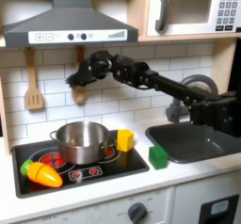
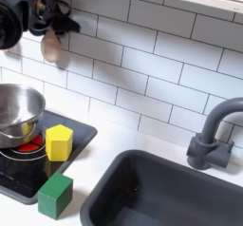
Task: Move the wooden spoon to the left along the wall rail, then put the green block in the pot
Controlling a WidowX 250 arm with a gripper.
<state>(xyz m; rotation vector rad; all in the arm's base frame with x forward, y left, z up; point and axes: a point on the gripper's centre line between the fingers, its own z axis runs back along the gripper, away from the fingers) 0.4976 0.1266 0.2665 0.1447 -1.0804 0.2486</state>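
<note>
A: The pot [image 1: 81,141], shiny steel, sits on the stove [image 1: 94,171]; looks rigid and heavy.

B: And the wooden spoon [image 1: 78,91]?

A: Hanging against the tiled wall, at the tool [image 1: 79,75]. Stiff and light, best taken by its thin handle. Whether the tool grips it, I cannot tell.

B: The green block [image 1: 158,156]?

A: On the tabletop by the sink [image 1: 193,141]; small, hard, easily pinched across flat sides.
</note>
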